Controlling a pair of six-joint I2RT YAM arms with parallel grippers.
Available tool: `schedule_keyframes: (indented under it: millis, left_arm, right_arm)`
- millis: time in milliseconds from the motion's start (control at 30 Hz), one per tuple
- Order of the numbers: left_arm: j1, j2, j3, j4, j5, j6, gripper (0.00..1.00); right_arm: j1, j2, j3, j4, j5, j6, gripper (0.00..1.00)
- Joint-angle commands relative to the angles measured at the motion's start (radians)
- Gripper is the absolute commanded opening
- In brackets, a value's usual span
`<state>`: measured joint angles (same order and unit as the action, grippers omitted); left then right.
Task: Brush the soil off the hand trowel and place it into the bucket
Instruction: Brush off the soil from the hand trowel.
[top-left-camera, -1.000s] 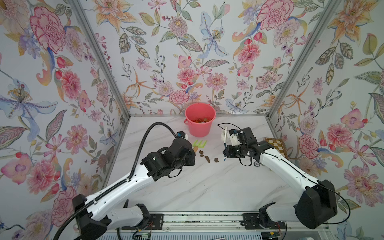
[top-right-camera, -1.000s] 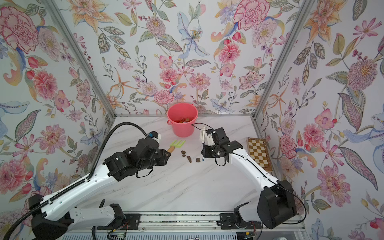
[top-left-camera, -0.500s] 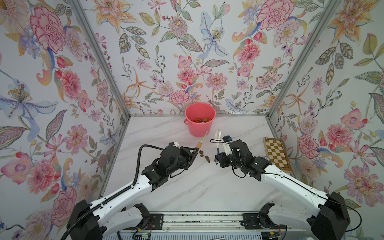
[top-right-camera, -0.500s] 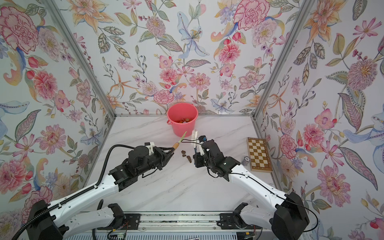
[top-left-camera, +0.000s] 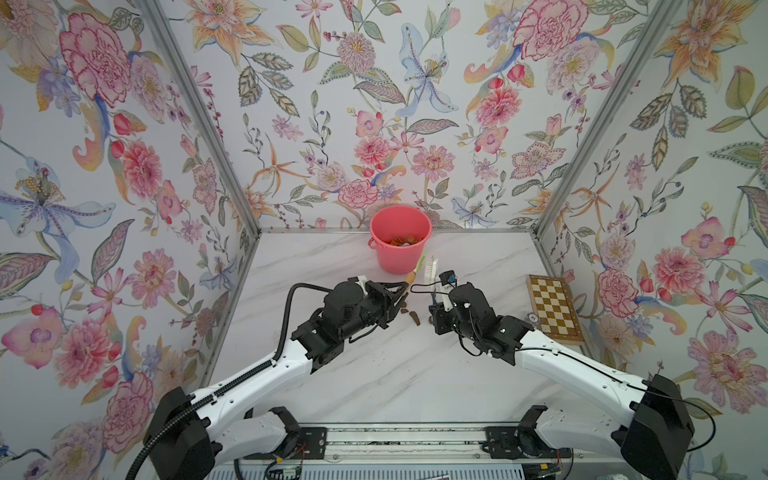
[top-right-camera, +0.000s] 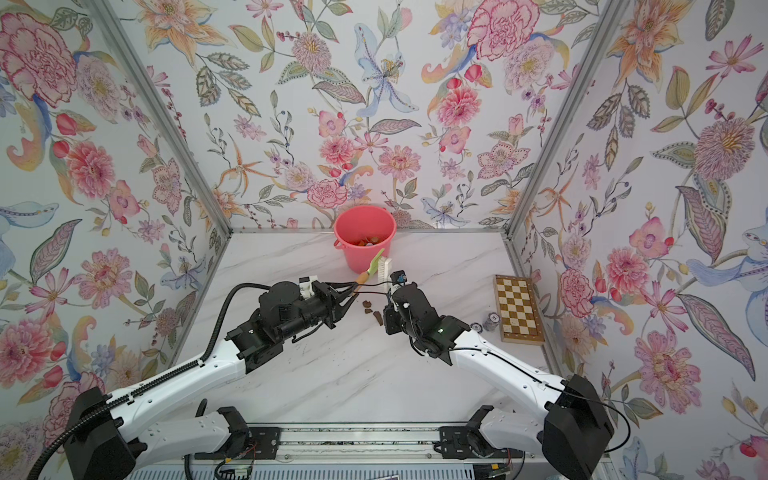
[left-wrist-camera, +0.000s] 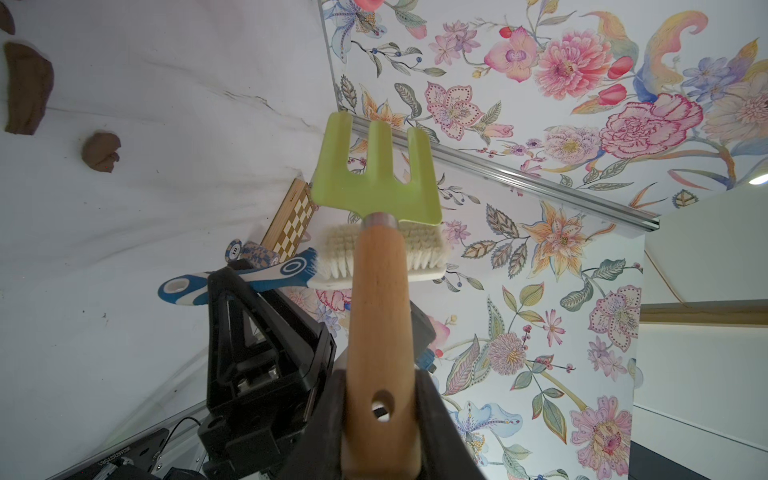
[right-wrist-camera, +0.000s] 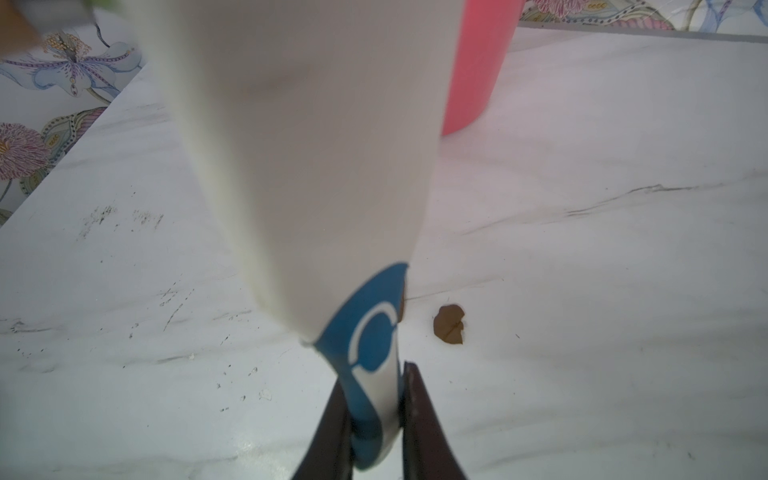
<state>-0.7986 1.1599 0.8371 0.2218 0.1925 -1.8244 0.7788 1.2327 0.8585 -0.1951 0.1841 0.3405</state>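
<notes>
Hand trowel (left-wrist-camera: 378, 291), in fact a green three-pronged head on a wooden handle, is held in the air just in front of the bucket (top-left-camera: 395, 259), with its head pointing toward it. The left gripper (left-wrist-camera: 380, 399) is clenched on the far end of the wooden handle. The right gripper (right-wrist-camera: 376, 415) is clenched on the blue and white handle of the brush (left-wrist-camera: 299, 270), and the bristles seem to lie against the neck under the green head. The face of the head that the left wrist view shows looks clean. Lumps of soil (top-left-camera: 414, 318) lie on the table (top-left-camera: 395, 374) below the tools.

I judge that the danger is in the lever. Both tools are grasped at their ends, so a hard stroke may turn the round handle between the fingers, or twist the brush. The bucket is probably light and it is near, so a prong catching its wall could push or tip it. The hidden face may hold soil, which would then go into the bucket.
</notes>
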Motion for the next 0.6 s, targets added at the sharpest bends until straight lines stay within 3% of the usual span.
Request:
schedule_keyframes:
  millis: [0, 133, 433, 567]
  left_arm:
    - [-0.018, 0.013, 0.034, 0.069, 0.017, -0.029, 0.0]
    - [-0.047, 0.026, 0.048, 0.085, 0.01, -0.039, 0.0]
    - [-0.1, 0.058, 0.071, 0.162, -0.003, -0.053, 0.0]
    - [-0.102, 0.054, 0.071, 0.158, -0.007, -0.052, 0.0]
  right_arm:
    - [0.004, 0.043, 0.039, 0.076, 0.041, -0.043, 0.02]
    - [-0.032, 0.114, 0.073, 0.104, 0.074, -0.086, 0.02]
    - [-0.216, 0.264, 0.136, 0.153, -0.013, -0.047, 0.01]
    - [-0.265, 0.225, 0.135, 0.121, -0.049, -0.031, 0.01]
